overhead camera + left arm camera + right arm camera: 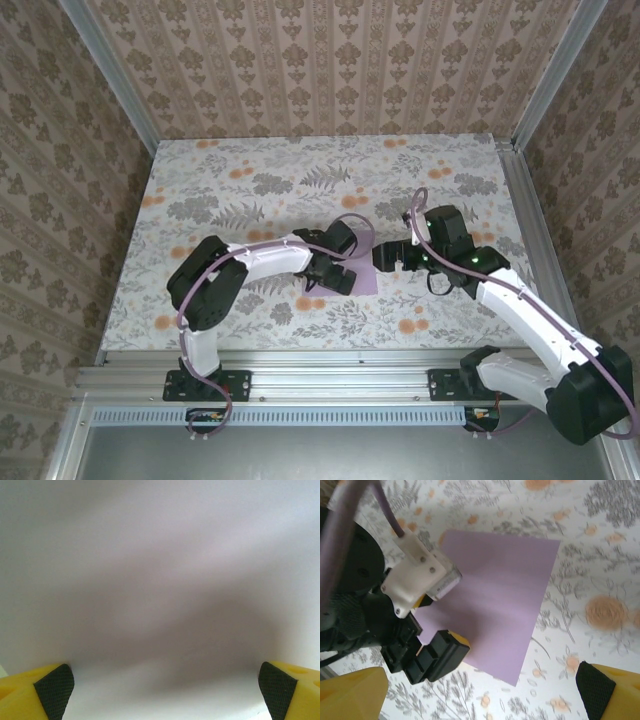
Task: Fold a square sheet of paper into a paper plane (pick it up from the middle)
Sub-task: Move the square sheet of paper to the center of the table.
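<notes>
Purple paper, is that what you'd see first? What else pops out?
Yes, the lavender square sheet of paper pops out first, lying flat in the middle of the flowery tablecloth. Next comes the left claw, open and hanging low over one edge of the sheet. The right claw is open too, close by on the other side.

The left gripper [338,272] covers the left part of the square sheet of paper [365,278] (its near-left corner can't be made out). From the left wrist the sheet is a soft blur, its edges cut off.
</notes>
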Controlling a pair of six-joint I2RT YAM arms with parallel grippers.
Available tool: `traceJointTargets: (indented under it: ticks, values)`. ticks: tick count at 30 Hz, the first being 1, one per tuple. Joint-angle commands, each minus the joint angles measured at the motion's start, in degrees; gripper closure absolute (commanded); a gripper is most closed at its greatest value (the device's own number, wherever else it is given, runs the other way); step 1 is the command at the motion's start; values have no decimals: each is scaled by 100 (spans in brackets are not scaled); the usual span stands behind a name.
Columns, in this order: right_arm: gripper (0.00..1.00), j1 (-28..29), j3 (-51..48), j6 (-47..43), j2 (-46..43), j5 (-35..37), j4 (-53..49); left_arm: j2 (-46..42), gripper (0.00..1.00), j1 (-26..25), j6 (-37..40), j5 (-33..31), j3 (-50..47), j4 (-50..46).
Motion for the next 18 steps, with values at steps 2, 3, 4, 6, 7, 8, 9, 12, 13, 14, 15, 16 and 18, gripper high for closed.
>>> traceJointTargets:
  ticks: [2, 3, 4, 6, 7, 8, 9, 12, 13, 14, 15, 16, 18]
  values:
    - [0, 202, -16, 183, -244, 367, -791, 91, 0, -95, -363, 528, -39, -108]
    - [0, 244, -51, 228, -286, 392, -785, 32, 0, -105, -336, 509, -23, -124]
    - [0, 280, -81, 279, -291, 393, -775, -38, 0, -103, -303, 500, 11, -163]
    - [0, 407, -99, 379, -294, 404, -782, -208, 0, -89, -242, 528, 49, -209]
    - [0, 486, -114, 440, -317, 482, -776, -311, 0, -68, -252, 563, 30, -200]
    - [0, 572, -124, 498, -339, 572, -770, -403, 0, -23, -256, 640, -4, -189]
    - [0, 656, -126, 574, -363, 670, -742, -524, 0, 22, -236, 674, -47, -229]
    - [0, 813, -104, 918, -284, 756, -590, -969, 0, 152, -184, 578, -291, -430]
    - [0, 828, -39, 1024, -173, 713, -587, -1200, 0, 174, -194, 560, -400, -495]
    - [0, 870, 35, 1070, -68, 705, -445, -1413, 0, 180, -200, 544, -490, -532]
    - [0, 986, 108, 1102, 26, 804, -406, -1665, 0, 187, -196, 544, -594, -549]
    - [0, 1127, 143, 1132, 98, 946, -346, -1923, 0, 216, -196, 556, -723, -568]
    - [0, 1324, 217, 1234, 250, 1074, -189, -2287, 0, 340, -143, 569, -912, -694]
